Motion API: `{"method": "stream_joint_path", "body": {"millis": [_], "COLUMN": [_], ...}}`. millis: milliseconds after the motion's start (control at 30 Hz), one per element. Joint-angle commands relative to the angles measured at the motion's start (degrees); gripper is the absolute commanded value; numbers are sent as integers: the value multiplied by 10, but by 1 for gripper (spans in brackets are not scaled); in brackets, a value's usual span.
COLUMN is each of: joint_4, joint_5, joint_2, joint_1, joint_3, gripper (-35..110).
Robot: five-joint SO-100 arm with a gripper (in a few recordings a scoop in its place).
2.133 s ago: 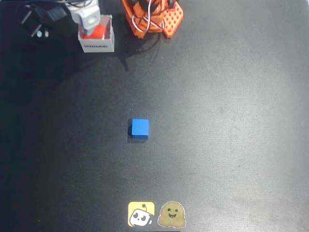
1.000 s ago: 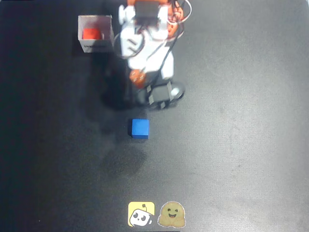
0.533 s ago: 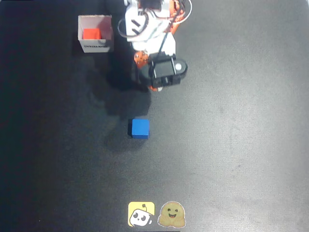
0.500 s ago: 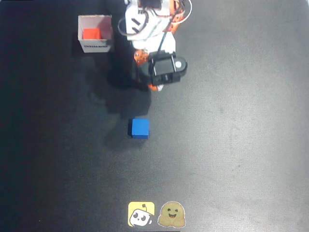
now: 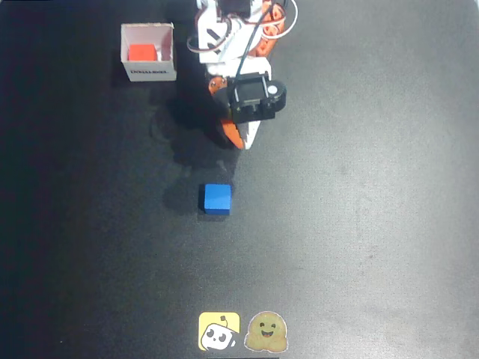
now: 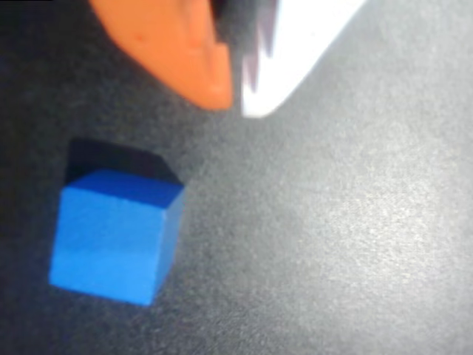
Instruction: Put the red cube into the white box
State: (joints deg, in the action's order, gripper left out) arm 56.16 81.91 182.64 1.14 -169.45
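Observation:
The red cube (image 5: 141,52) lies inside the white box (image 5: 150,72) at the top left of the overhead view. My gripper (image 5: 238,139) hangs to the right of the box and above the blue cube (image 5: 217,199), well clear of both. In the wrist view the gripper (image 6: 236,100) shows an orange finger and a white finger closed together, tips nearly touching, with nothing between them. The blue cube (image 6: 114,233) sits on the mat below and left of the fingertips.
The black mat (image 5: 359,209) stretches wide to the right and below. Two stickers, a yellow one (image 5: 219,331) and a tan smiling one (image 5: 267,332), lie at the bottom edge. The arm's base (image 5: 239,22) stands at the top centre.
The arm left the white box, with the red cube staying inside, and swung right and down toward the middle. Over the last half second the gripper tips reached lower, closer to the blue cube.

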Motion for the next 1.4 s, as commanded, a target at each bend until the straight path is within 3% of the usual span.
{"method": "stream_joint_path", "body": {"millis": [0,400,1367], "joint_4": [9,200,200], "joint_5": [11,11,9], "joint_2": [5,5,5], "joint_1": [13,21,21], "joint_3": [3,2,2], "gripper": [0,0,0]}}
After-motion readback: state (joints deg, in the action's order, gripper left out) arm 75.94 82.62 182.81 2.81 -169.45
